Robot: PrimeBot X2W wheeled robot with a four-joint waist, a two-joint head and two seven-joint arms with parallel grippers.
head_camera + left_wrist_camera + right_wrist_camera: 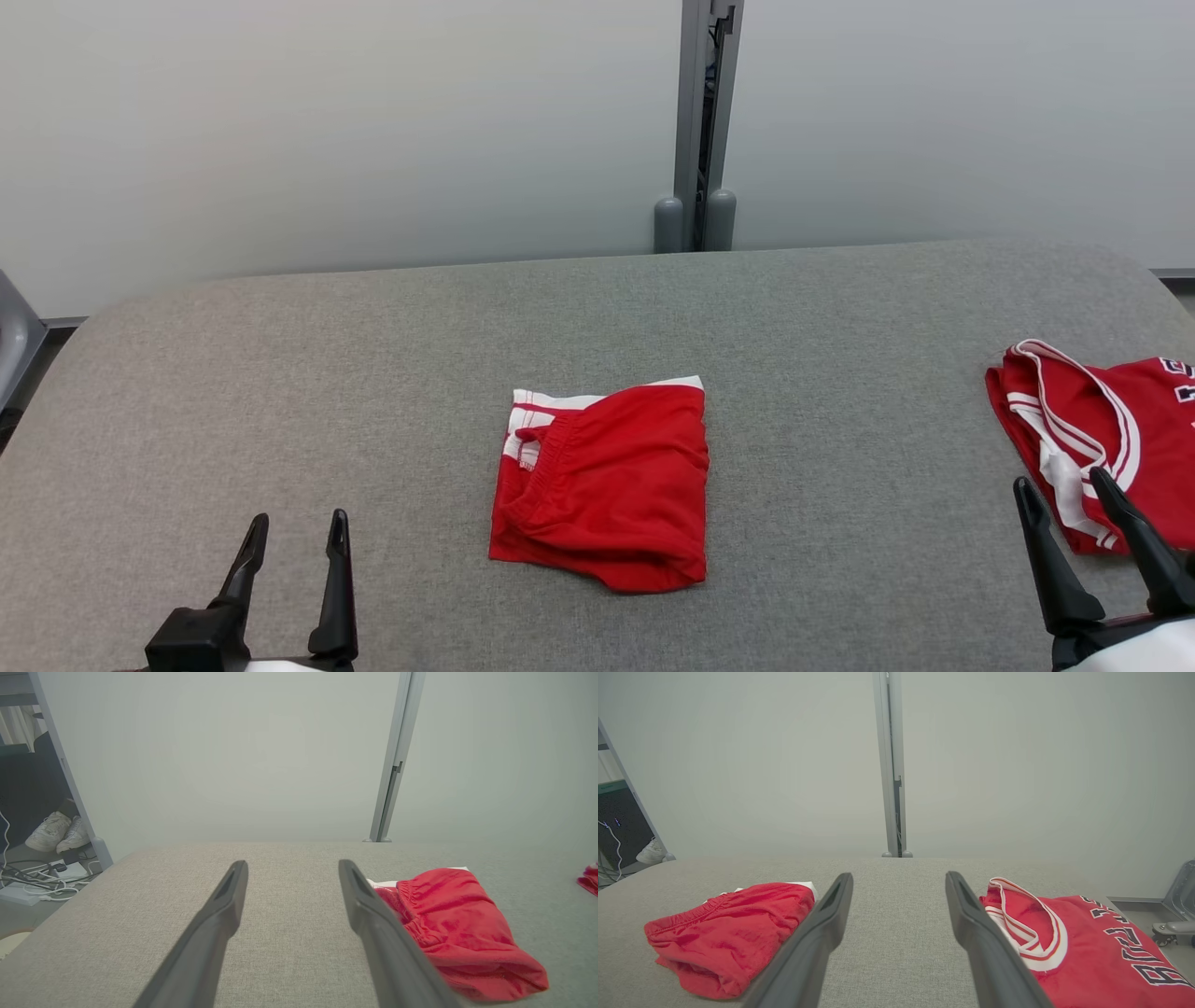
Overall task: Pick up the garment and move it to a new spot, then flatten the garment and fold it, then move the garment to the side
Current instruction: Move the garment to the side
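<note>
A red garment (607, 485), shorts with white trim and an elastic waistband, lies folded into a small rectangle in the middle of the grey padded table (373, 373). In the left wrist view the shorts (458, 924) lie just right of my fingers; in the right wrist view the shorts (733, 928) lie to the left. My left gripper (299, 516) hovers open near the front edge, left of the shorts, holding nothing. My right gripper (1061, 479) is open too, at the front right. Both wrist views show the jaws spread wide: left gripper (293, 863), right gripper (900, 875).
A folded red jersey (1111, 429) with white trim and dark lettering (1134, 947) lies at the table's right edge, right beside my right gripper's fingers. A grey partition post (705, 121) stands behind the table. Shoes and cables (51, 858) lie on the floor beyond the left end.
</note>
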